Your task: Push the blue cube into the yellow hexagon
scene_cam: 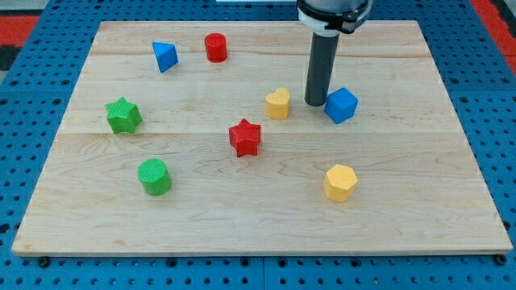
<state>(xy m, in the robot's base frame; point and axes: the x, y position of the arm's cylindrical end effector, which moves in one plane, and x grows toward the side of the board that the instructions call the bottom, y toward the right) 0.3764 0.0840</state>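
Observation:
The blue cube [341, 105] sits right of the board's middle. The yellow hexagon [340, 183] lies below it, toward the view's bottom, well apart from it. My tip [315, 103] is at the end of the dark rod, just left of the blue cube, touching or nearly touching its left side. A yellow heart-shaped block [278, 103] sits just left of the tip.
A red star [245, 137] lies at the middle. A green star [123, 115] and a green cylinder [154, 176] are at the left. A blue triangular block [164, 56] and a red cylinder [215, 47] are at the upper left. The wooden board [419, 209] lies on a blue pegboard.

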